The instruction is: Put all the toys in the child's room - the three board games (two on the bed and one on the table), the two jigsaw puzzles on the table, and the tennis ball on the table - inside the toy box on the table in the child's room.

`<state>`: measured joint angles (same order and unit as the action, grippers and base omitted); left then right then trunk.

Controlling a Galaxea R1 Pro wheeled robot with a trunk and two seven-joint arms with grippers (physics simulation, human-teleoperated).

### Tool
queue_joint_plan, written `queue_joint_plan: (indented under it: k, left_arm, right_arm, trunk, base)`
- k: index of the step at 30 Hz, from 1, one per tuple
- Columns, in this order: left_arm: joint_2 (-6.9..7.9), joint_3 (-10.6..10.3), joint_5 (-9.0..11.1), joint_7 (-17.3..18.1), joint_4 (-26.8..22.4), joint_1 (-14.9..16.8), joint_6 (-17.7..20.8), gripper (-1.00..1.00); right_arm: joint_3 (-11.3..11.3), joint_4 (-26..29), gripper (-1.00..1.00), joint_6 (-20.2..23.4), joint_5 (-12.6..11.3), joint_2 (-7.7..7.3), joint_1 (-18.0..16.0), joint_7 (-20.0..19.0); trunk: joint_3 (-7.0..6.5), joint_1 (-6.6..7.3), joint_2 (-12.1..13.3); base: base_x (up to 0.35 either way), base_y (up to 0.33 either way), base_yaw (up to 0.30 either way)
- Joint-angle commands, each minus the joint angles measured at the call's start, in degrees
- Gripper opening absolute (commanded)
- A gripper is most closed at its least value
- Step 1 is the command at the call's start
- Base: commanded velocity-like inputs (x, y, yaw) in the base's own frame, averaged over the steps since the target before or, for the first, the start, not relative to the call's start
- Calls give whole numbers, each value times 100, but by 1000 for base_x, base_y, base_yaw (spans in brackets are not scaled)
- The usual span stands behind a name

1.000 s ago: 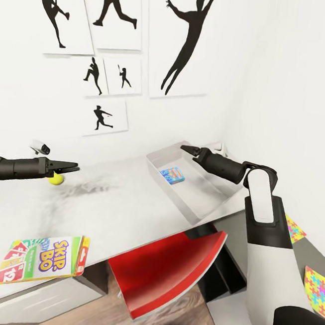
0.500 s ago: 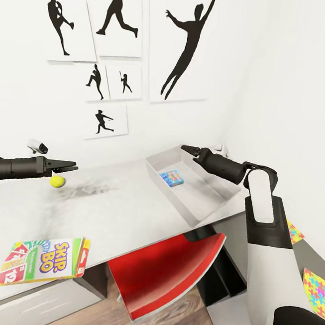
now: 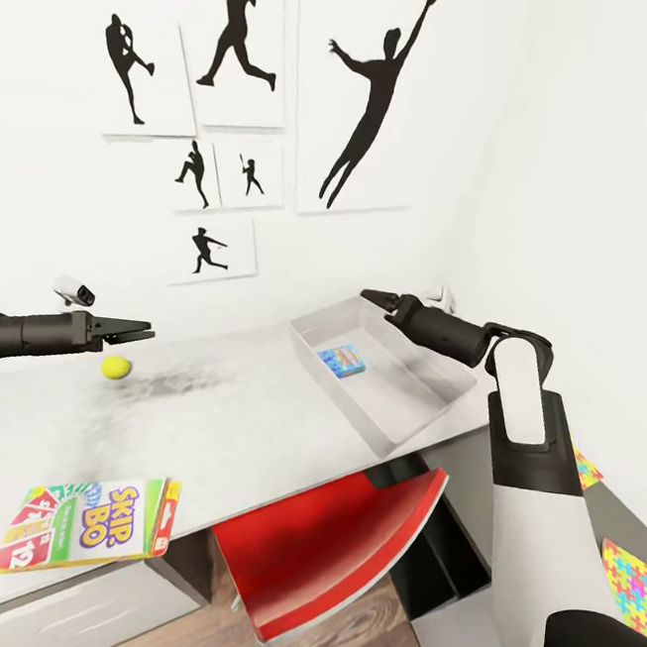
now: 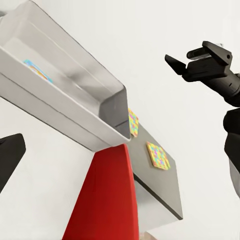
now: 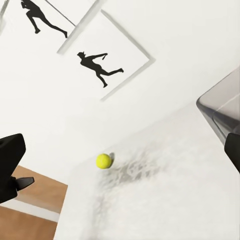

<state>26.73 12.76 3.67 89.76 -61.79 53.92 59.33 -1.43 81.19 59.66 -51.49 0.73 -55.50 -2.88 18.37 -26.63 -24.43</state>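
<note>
Head view: ball loose on the desk, both grippers empty

Head view, from where I stand: the left gripper hangs over the table with its fingers parted, holding nothing. The tennis ball sits on the desk top just below and apart from those tips. The Skip-Bo box lies flat near the front edge. The toy box sits at the far right end, a small blue game box on its floor. The right gripper hovers above the bin's far rim; whether its fingers are parted I cannot tell here. A red chair is tucked under the desk, and two jigsaw puzzles lie on the lower cabinet top.

Left wrist view adds the answer: the right gripper has its fingers spread, empty, above the toy box, with both jigsaw puzzles beyond.

Right wrist view shows the tennis ball alone on the pale top, under a silhouette picture.
</note>
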Motion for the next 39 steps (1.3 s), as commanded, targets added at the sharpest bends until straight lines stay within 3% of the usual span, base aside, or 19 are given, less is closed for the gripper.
queue_joint_plan:
  k: [1, 17, 39]
  left_arm:
    - [5, -2, -5, 24, 1, 4, 61, 100]
    - [319, 85, 2, 24, 9, 4, 59, 100]
    - [354, 129, 2, 24, 9, -4, 61, 100]
  right_arm:
    - [-17, 3, 100, 34, 31, 6, -4, -32]
    - [-177, 45, 100, 34, 24, 6, 22, -45]
    - [-183, 34, 100, 34, 25, 6, 162, -40]
  trunk:
    - [0, -3, -10]
    - [-153, -3, -10]
    - [-363, -3, -10]
  base:
    - [0, 0, 0]
    - [0, 0, 0]
    - [-11, -20, 0]
